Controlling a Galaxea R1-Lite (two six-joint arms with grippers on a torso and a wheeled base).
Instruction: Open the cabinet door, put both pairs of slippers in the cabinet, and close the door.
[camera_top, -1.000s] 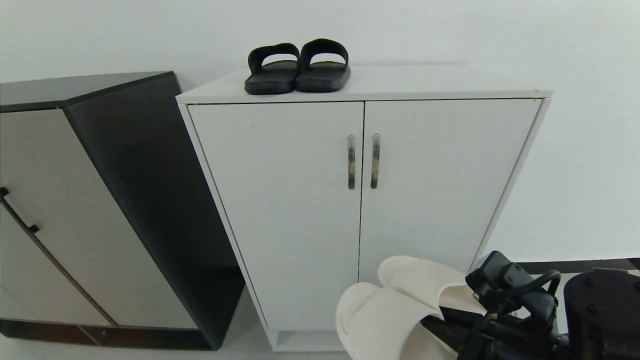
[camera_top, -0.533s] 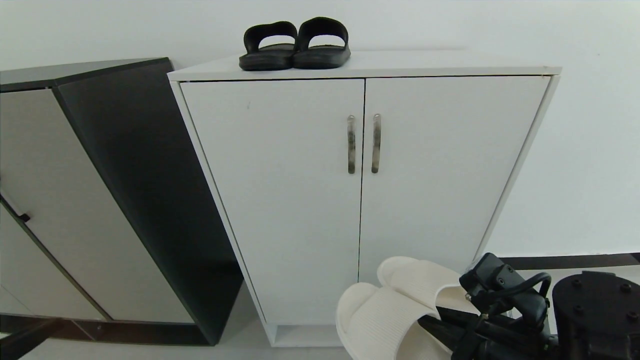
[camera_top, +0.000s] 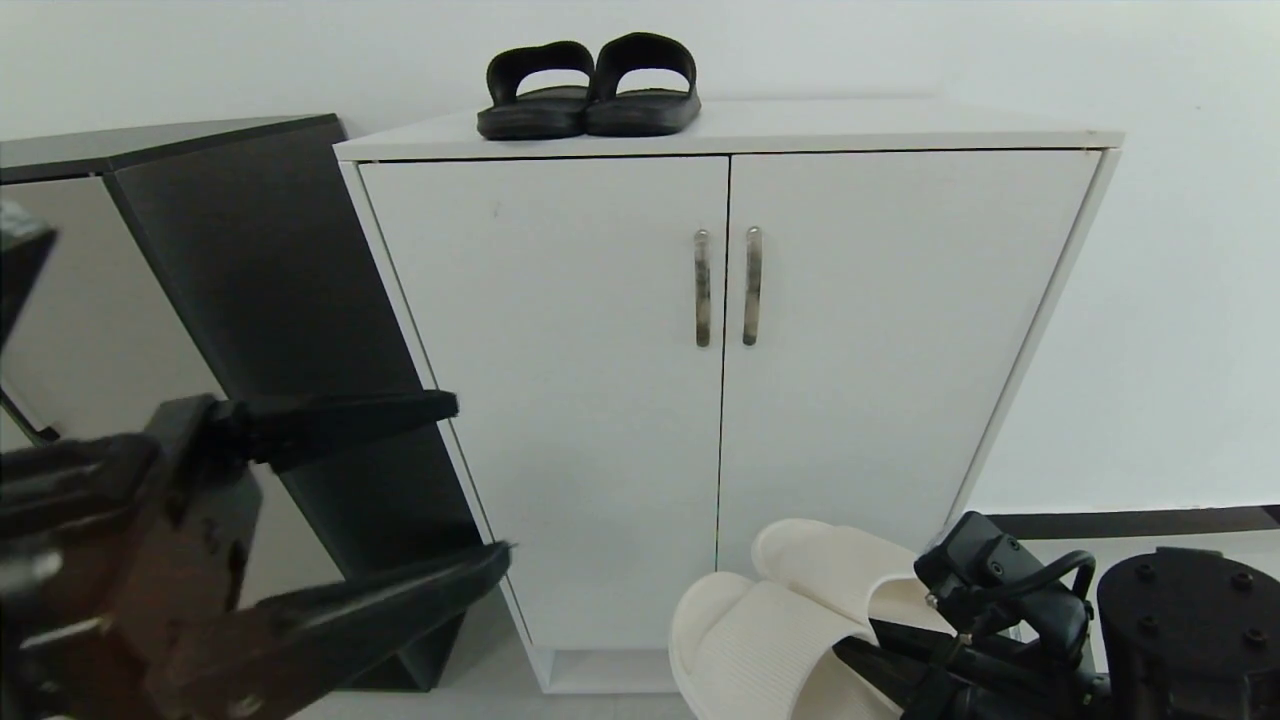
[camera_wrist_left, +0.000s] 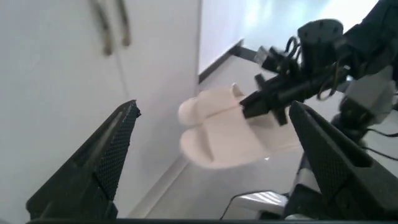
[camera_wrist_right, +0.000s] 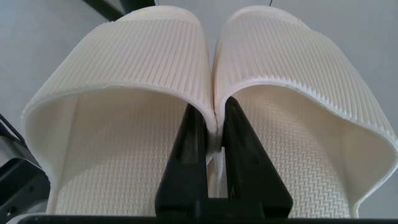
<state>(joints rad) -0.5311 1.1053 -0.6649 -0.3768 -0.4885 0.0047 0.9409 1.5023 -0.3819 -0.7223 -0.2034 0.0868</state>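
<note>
Head view: left gripper (camera_top: 480, 475) gapes by the closed cabinet (camera_top: 600, 400) edge.

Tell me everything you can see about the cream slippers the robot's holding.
The cream slippers are a matched pair of slides, seemingly soft foam, with wide ribbed straps and fine-patterned footbeds. They sit side by side, held off the floor, low before the closed right door of the white cabinet, toes toward it. The right tool is shut on the two straps' adjoining inner edges; nothing else visibly touches them.
</note>
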